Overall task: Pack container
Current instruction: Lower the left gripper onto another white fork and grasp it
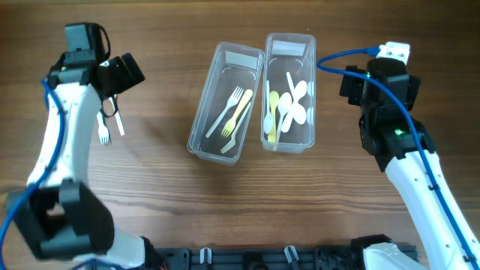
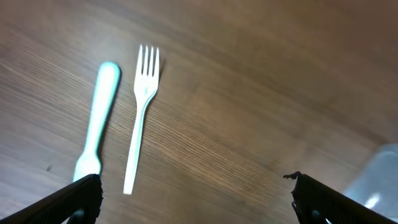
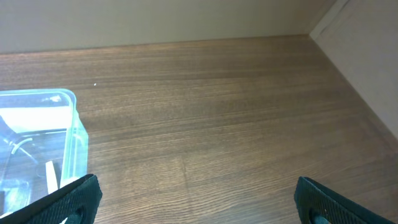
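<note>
Two clear plastic containers stand side by side in the overhead view. The left container (image 1: 201, 120) holds white and yellow forks. The right container (image 1: 289, 46) holds white and pale yellow spoons. A white fork (image 2: 142, 112) and a pale blue utensil (image 2: 96, 124) lie loose on the table at the left, also seen overhead as the fork (image 1: 104, 132) and the second utensil (image 1: 118, 121). My left gripper (image 2: 196, 202) is open and empty just above and beside them (image 1: 124, 73). My right gripper (image 3: 196, 199) is open and empty to the right of the spoon container (image 1: 351, 84).
The table is brown wood. A corner of the spoon container (image 3: 71, 127) shows at the left of the right wrist view. A container edge (image 2: 380, 180) shows at the right of the left wrist view. A wall runs along the table's far edge.
</note>
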`<action>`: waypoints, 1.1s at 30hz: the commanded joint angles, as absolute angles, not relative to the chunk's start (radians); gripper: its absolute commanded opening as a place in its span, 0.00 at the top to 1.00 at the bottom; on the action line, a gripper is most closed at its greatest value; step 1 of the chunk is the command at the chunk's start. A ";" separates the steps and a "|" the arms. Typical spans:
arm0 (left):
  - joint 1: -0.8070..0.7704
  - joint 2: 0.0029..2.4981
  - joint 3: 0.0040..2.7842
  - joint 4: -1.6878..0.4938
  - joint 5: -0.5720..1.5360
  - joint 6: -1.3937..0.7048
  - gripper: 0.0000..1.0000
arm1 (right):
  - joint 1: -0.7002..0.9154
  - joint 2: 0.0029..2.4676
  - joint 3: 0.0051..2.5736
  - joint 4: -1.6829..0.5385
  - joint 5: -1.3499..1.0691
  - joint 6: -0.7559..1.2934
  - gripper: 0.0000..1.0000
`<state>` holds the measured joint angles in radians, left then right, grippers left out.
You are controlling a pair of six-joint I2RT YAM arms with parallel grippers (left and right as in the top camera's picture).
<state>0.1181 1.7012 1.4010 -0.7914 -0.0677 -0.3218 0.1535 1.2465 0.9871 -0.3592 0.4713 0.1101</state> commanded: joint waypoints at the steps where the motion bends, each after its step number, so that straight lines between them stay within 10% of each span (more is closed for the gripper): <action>1: 0.123 1.828 1.405 -0.760 -0.080 -0.334 0.00 | 0.153 1.253 1.000 -0.357 0.466 0.104 0.00; 33: 0.213 2.047 1.404 -0.640 -0.008 -0.216 0.07 | 0.153 1.253 1.000 -0.357 0.466 0.104 0.00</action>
<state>0.1947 2.0239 1.4006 -0.6479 -0.0246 -0.2367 0.1532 1.2465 0.9871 -0.3592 0.4717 0.1101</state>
